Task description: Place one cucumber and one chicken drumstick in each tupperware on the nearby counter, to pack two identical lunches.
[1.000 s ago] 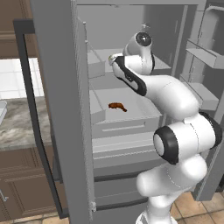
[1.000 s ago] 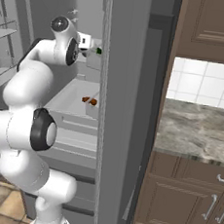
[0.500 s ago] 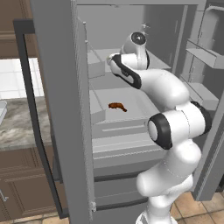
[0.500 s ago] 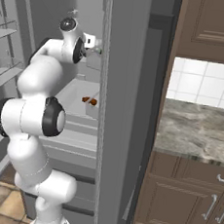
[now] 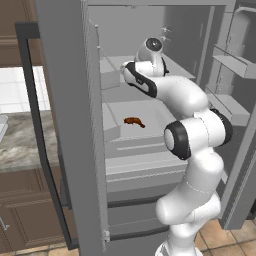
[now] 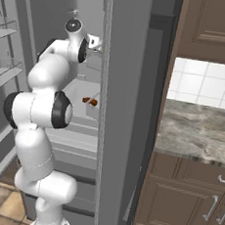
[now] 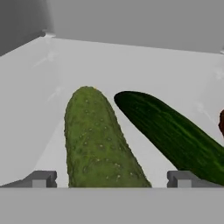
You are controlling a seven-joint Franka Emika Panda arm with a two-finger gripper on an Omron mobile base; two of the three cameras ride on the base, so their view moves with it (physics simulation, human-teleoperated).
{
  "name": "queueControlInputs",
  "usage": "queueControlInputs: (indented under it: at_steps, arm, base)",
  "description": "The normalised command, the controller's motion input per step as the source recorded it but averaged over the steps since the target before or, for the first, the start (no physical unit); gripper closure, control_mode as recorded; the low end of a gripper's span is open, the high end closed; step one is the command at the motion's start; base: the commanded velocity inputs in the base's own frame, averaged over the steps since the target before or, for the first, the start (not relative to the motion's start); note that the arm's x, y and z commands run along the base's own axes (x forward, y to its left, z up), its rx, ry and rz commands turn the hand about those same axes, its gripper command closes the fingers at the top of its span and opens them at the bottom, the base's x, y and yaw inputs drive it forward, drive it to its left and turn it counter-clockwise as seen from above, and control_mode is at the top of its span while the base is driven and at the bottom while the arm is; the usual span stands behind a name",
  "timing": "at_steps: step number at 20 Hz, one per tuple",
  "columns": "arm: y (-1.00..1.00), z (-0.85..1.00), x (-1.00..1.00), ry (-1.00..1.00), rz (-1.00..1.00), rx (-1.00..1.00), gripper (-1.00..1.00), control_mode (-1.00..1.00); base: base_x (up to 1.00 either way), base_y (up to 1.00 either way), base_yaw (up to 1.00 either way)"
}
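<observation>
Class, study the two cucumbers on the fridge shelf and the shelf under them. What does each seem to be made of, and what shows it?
Lighter cucumber: looks like vegetable skin, matte, with pale bumps. Dark cucumber: smoother skin with faint lengthwise streaks, slightly glossy. Fridge shelf: plain pale grey, smooth, softly reflective, probably plastic or coated metal; the render leaves that open.

In the hand view, the lighter cucumber point(image 7: 98, 140) ran out of sight at its near end behind the bottom band, and the dark cucumber point(image 7: 173, 133) was cut off by the right edge. A reddish-brown sliver point(image 7: 221, 123) at that edge was too little to identify. In the right base view, the fridge door's edge point(image 6: 114, 110) covered part of the drumstick point(image 6: 89, 101) and hid the gripper. In the left base view, the arm's own wrist point(image 5: 150, 55) blocked the gripper.
</observation>
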Motion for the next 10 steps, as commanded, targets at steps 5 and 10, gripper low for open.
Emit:
queueControlInputs:
  at_steps: [5, 10]
  arm:
    - [0.17, -0.36, 0.02, 0.00, 0.00, -0.02, 1.00, -1.00]
    - [0.04, -0.33, 0.01, 0.00, 0.00, -0.01, 1.00, -1.00]
  base:
    - [0.00, 0.00, 0.00]
    - [0.00, 0.00, 0.00]
